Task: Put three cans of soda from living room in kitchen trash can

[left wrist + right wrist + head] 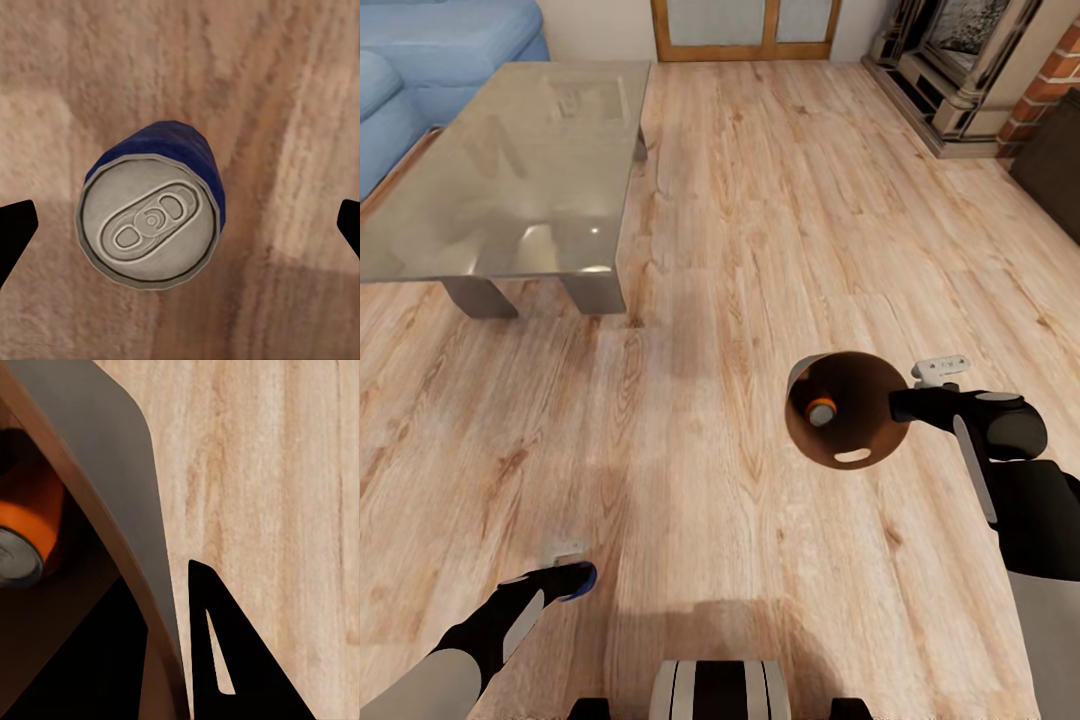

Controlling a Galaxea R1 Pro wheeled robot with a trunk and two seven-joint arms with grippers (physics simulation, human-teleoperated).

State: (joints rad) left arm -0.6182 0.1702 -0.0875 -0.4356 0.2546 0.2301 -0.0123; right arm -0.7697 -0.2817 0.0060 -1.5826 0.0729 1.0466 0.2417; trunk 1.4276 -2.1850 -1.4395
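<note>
My right gripper (905,404) is shut on the rim of the tash can (868,437), a tapered wooden bin held above the floor with its brown mouth turned toward the head camera. One orange can of soda (821,410) lies inside it. The right wrist view shows the bin wall (112,472), the orange can (34,525) and one black finger (240,660) outside the rim. Low at the left, my left gripper (572,578) hangs open over a dark blue can of soda (150,225) standing upright on the floor, its fingertips (15,229) well apart on either side.
This is the living room with a light wood floor (760,200). A glass-topped low table (510,170) stands at the back left before a blue sofa (440,40). A brick fireplace (970,60) is at the back right.
</note>
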